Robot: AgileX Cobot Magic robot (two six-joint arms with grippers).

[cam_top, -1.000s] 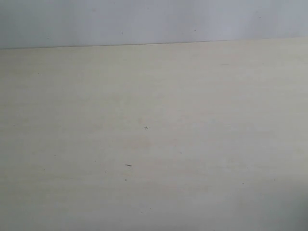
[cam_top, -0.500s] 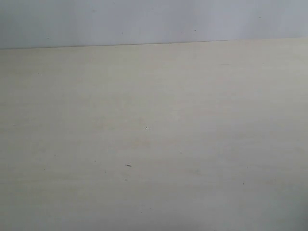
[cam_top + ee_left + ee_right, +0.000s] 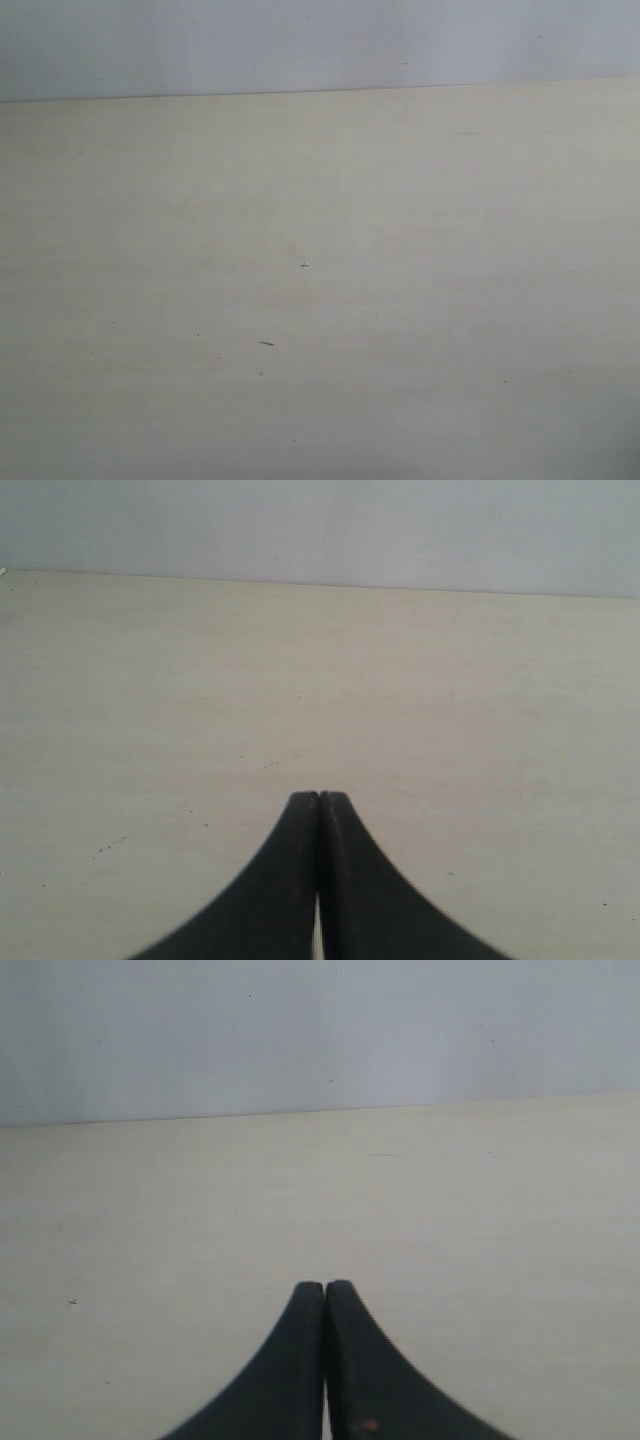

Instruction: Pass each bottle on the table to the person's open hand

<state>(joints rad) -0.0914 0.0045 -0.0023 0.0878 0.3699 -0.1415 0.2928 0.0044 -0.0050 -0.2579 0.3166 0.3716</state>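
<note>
Pictured: the left jaws and right jaws are resting clenched tip to tip, gripping nothing, above the pale tabletop (image 3: pixel 420 220), likely parked for want of work. No bottles and no open hand are showing ahead of either pair or in the wide view, suggesting the handovers are either finished or not begun.

Plain pale grey-blue wall (image 3: pixel 320 45) at back, across top strip of exterior view. Smooth, evenly lit. Few tiny dark dots (image 3: pixel 405 62) scattered on it. Lower edge straight, rising slightly toward right. Same in right wrist view; in left wrist view the edge dips slightly toward right.
</note>
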